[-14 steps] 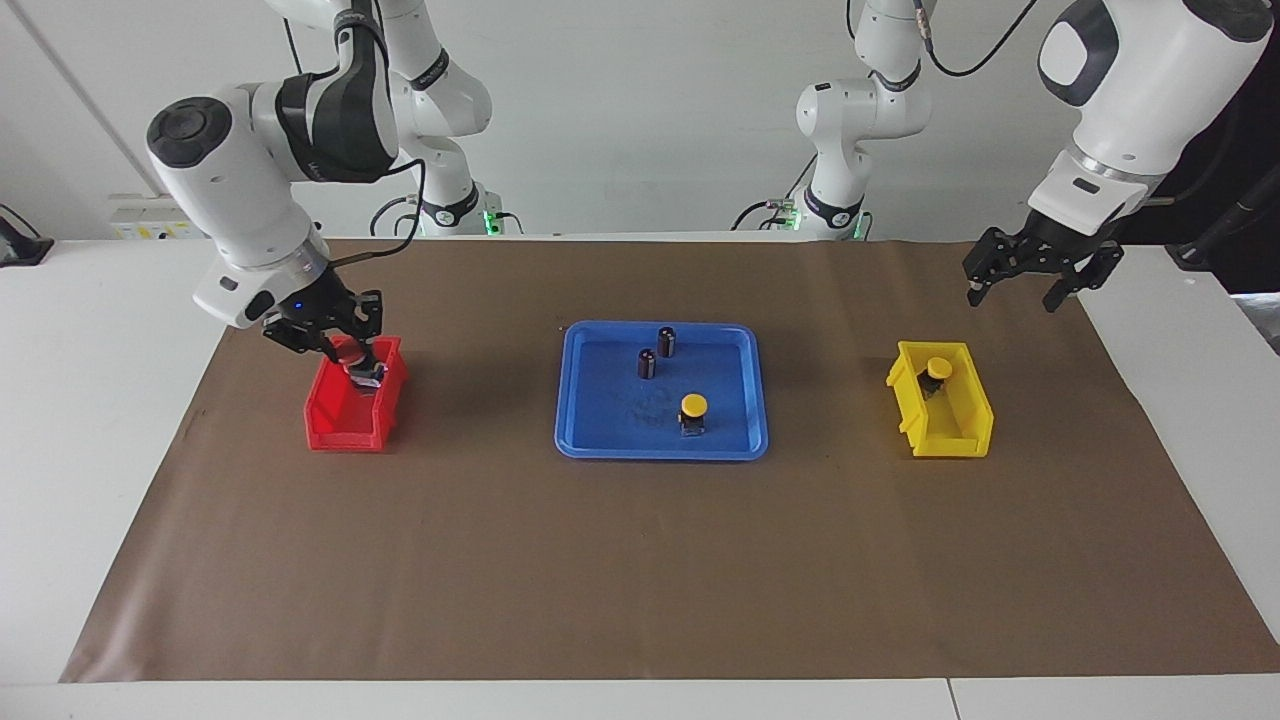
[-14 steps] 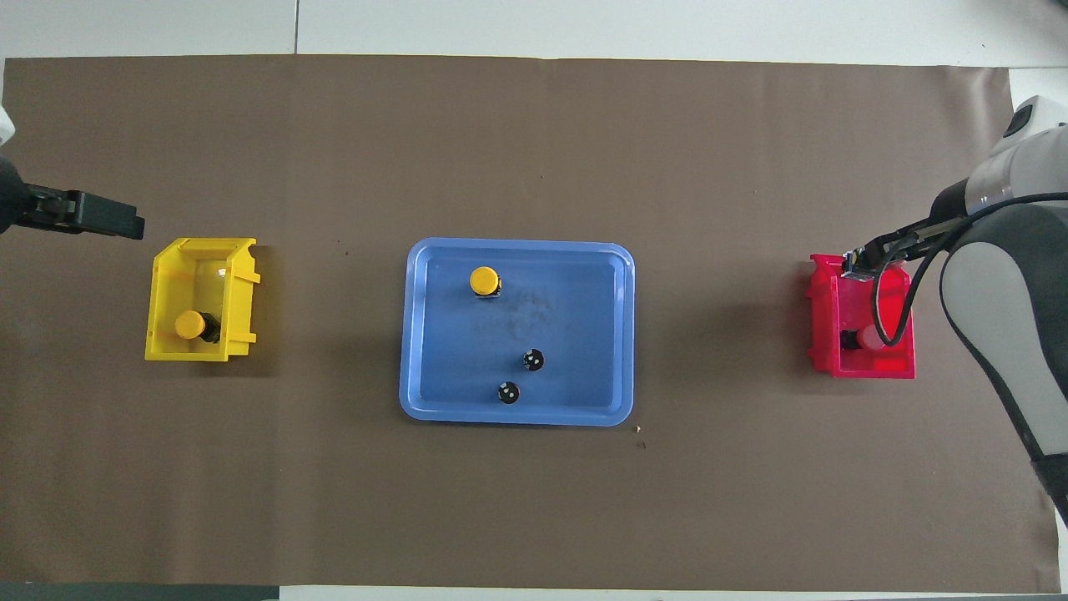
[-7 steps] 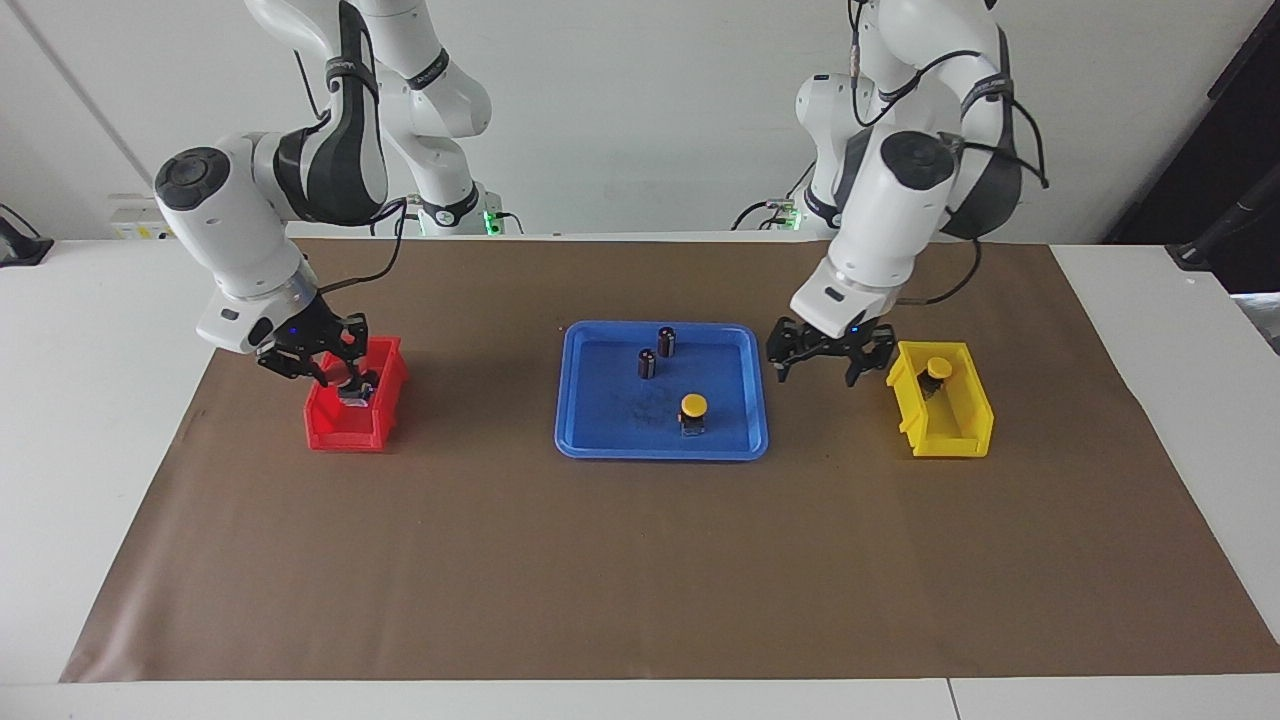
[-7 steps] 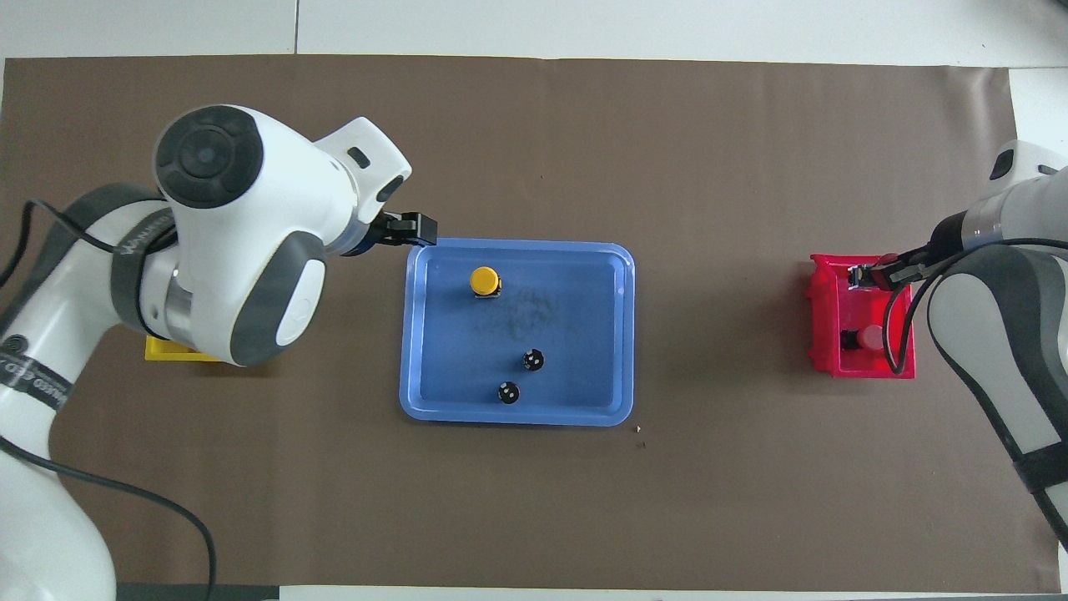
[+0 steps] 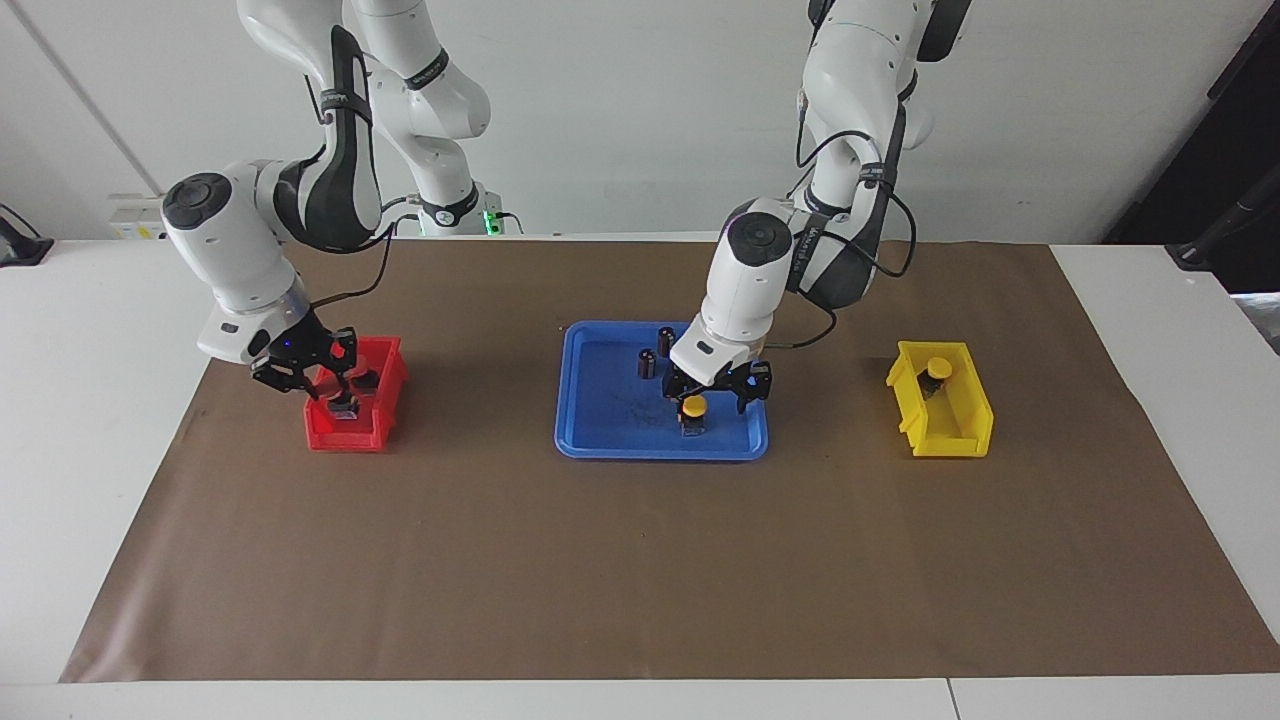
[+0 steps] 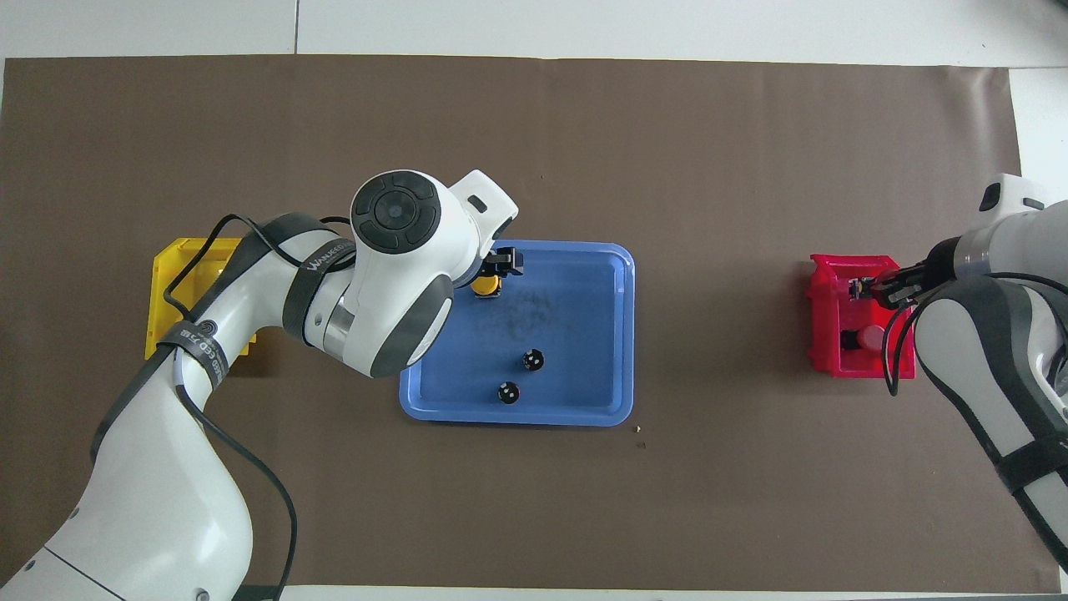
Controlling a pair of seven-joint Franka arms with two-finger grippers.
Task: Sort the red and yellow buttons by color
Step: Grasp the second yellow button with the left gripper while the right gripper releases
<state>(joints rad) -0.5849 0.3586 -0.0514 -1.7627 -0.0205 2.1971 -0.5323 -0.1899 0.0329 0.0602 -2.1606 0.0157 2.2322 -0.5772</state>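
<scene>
One yellow button is still sitting in the blue tray at the centre of the frame, beside two dark cylinders that are standing higher in the frame on the same tray. The left gripper is hanging directly over this button with its fingers spread wide and nothing between them, so this pick is not yet made. A second yellow button is already resting in the yellow bin at centre right. At centre left, the right gripper is poised over the red bin, clamped on a red button that is not yet released; in the overhead view another red button is lying inside this bin. As a judgement, sorting is roughly half done: two buttons are binned, one is being delivered, and one is awaiting pickup.
</scene>
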